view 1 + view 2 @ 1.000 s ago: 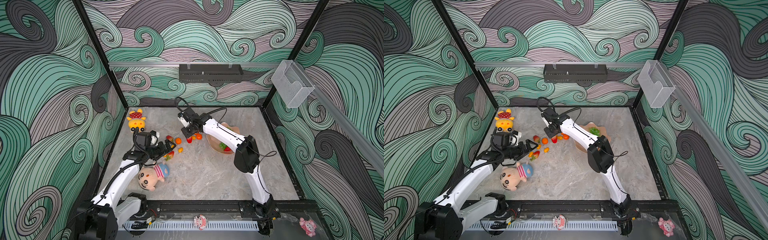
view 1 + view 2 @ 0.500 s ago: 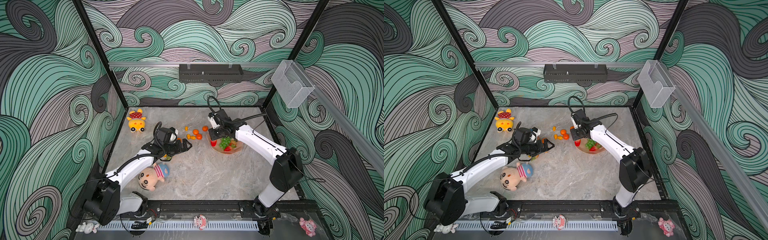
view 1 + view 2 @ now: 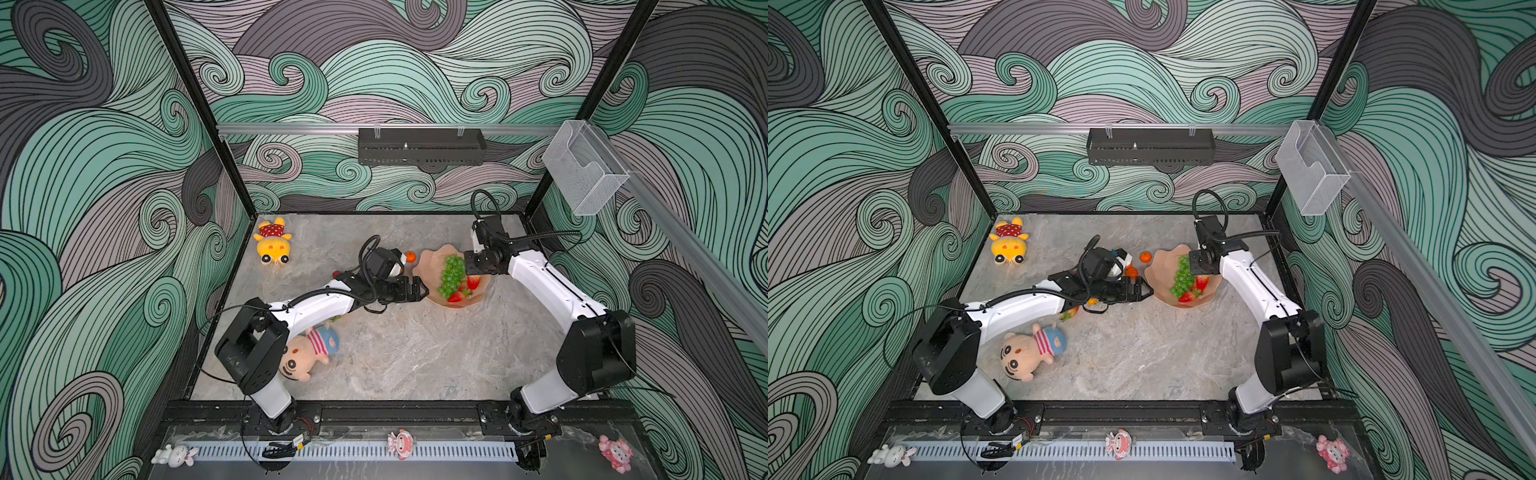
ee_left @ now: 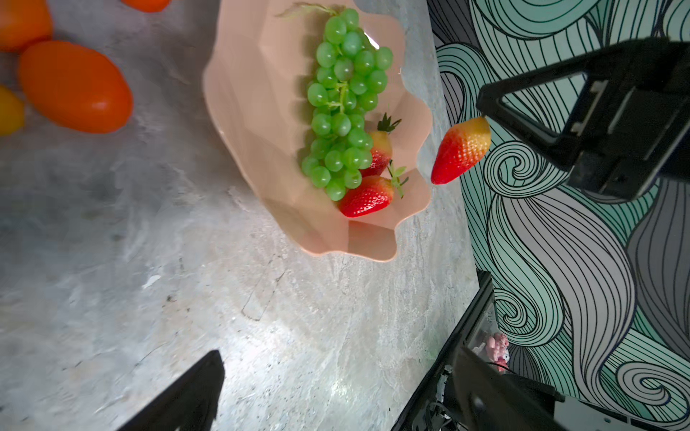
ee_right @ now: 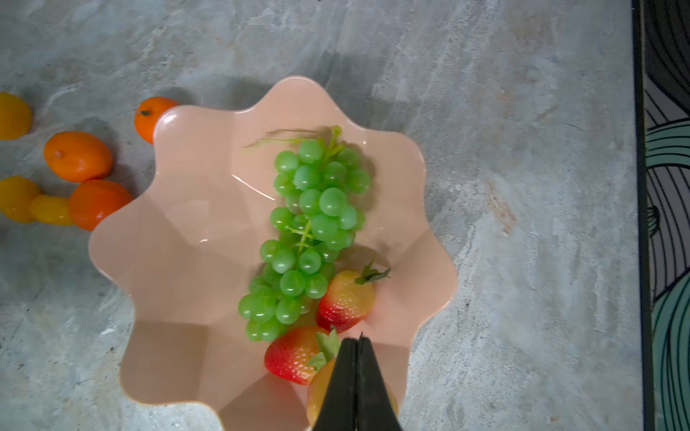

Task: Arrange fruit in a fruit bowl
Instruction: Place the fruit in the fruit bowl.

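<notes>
**Third strawberry over the bowl, citrus left on the table**

You have the shallow peach-pink scalloped fruit bowl (image 5: 179, 242) sitting right of centre on the grey stone-patterned tabletop (image 3: 415, 353). It already holds the green plastic grape bunch (image 5: 310, 224) and two red toy strawberries (image 5: 347, 298) at the bunch's near end.

Your right gripper (image 5: 357, 347) has its claw pressed together on the top of a third red-and-yellow strawberry (image 4: 461, 149), which dangles above the bowl's right side. Letting it go there looks like the step in hand.

Your left gripper (image 3: 419, 289) sits spread and empty just beside the bowl's left rim.

What remains, as I judge it, are the round orange tangerines (image 5: 155, 115) and small yellow-orange kumquats (image 5: 15, 197). They lie on the table left of the bowl, and further pieces are half hidden under your left arm.
</notes>
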Controlling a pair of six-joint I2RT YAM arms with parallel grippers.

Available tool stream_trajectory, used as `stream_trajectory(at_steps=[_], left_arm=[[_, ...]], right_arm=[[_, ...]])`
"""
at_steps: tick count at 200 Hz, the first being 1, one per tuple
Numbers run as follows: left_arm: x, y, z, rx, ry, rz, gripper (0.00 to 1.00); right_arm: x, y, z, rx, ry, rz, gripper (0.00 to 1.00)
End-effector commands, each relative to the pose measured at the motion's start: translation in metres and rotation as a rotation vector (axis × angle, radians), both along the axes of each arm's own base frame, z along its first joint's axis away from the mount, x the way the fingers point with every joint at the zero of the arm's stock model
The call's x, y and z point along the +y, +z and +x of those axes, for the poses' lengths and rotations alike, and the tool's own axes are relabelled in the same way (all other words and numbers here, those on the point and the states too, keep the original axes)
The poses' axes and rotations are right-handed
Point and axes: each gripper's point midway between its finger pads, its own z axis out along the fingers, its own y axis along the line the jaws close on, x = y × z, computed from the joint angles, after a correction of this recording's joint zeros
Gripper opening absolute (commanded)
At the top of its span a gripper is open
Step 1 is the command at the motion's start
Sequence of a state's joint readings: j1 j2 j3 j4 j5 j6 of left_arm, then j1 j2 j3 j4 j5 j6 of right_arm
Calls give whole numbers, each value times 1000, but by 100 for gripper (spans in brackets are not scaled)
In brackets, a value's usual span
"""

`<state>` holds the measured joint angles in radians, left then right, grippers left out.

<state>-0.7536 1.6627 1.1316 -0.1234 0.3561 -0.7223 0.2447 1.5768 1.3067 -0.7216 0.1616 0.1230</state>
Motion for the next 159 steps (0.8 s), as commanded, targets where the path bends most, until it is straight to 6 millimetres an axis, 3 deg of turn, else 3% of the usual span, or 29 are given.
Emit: stream_trajectory(at_steps=[1,39,141,159], left_arm=[[-22,11,3,-29,-14,-22,99],[-34,7,-2,-26,-43,-8,99],[-27,5,-3,-32,-40,30,99],[-26,6,-2,-35,-39,31,99]], right_arm=[[-16,-7,3,33,-17,-89,0],[-27,-22,14,77,-14,-182,0],[-30,-64,45,177,13,-281,0],[-26,-67,49,183,20,-272,6]])
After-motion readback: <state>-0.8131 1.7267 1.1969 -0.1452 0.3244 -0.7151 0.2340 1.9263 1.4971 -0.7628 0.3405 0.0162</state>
